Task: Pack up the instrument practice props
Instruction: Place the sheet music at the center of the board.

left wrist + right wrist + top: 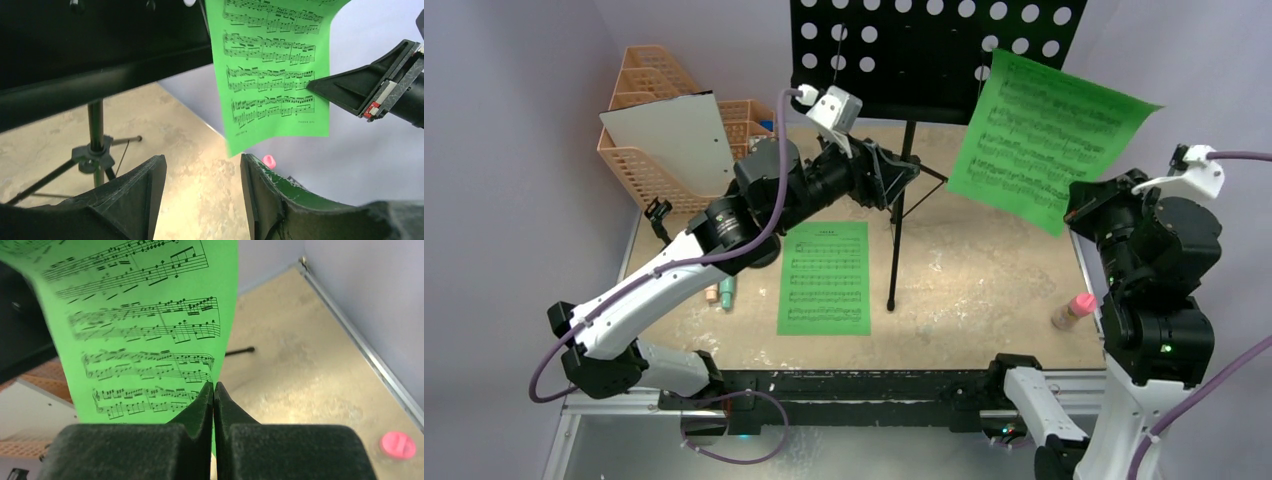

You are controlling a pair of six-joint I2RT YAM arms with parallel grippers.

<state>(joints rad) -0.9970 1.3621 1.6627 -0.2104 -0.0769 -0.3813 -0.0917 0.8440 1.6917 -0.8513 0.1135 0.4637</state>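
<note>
While in R hand, green pg wavy.

Open tabletop right of the stand pole; orange organizer at far left.

I am seeing mostly matt black plastic and metal, thin green paper and a rough tabletop.
The raised green page is showing as thin matt paper, bending softly, and the flat green page is looking the same. The music desk is reading as matt black punched sheet metal, its pole catching a faint sheen. The right gripper is showing grainy matt black plastic; the left gripper is looking smoother, with scuffed edges. The tabletop is appearing rough and mottled. The orange organizer is looking like mesh plastic, the grey-white board smooth and matt.
</note>
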